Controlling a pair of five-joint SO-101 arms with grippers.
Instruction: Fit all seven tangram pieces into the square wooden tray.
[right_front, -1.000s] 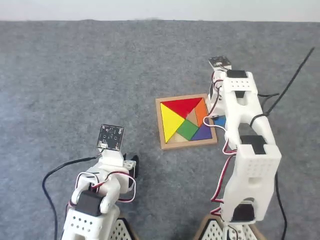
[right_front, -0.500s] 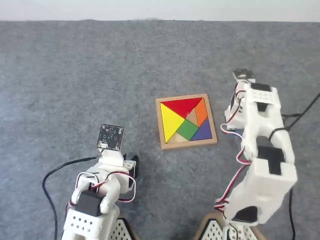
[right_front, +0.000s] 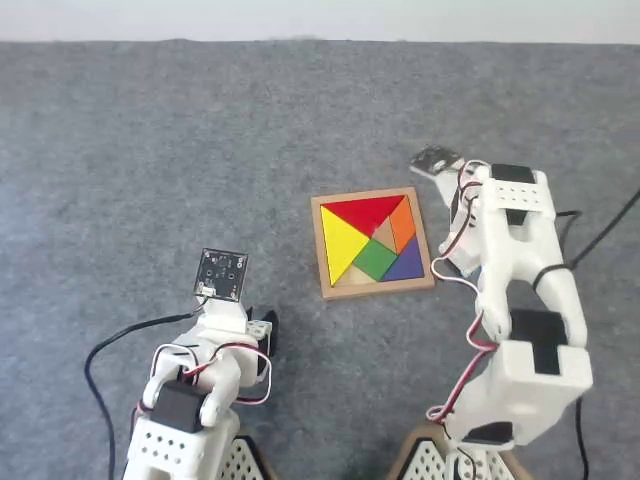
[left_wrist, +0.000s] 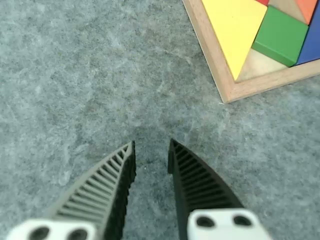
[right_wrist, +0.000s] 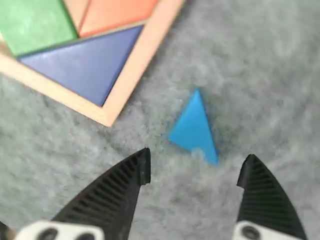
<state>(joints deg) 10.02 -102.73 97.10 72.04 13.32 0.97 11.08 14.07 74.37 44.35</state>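
Right wrist view: holding right tool (right_wrist: 197, 154) spread wide and empty, low over the grey bench (right_wrist: 280, 60), roughly bracketing one end of the light-blue triangle (right_wrist: 192, 131). Noting that triangle lying flat on the felt just off a corner of the wooden tray (right_wrist: 135, 75), close to the rim but not touching. Seeing purple-blue triangle (right_wrist: 82, 65), green square (right_wrist: 30, 22) and orange piece (right_wrist: 112, 10) seated inside.

Left wrist view: holding left tool (left_wrist: 151, 145) parted only a little, gripping nothing, over bare bench short of another tray corner. Spotting a bare triangular pocket (left_wrist: 257, 65) between yellow triangle (left_wrist: 235, 25), green square and rim; judging it the likely home for the loose piece. Not managing to tell from the high view whether the pale patch at tray centre (right_front: 378, 232) is a wood-coloured piece or a second gap.

Judging step in hand: picking up the loose triangle. Doing it well probably meaning:
- centring over the triangle's middle, not its tip
- dropping straight down to the felt before closing, the piece looking thin
- closing gently, expecting a wedge shape to pivot or squirt sideways
- lifting clear of the rim before crossing
- turning to match the pocket, lowering one edge first, avoiding bumping seated neighbours
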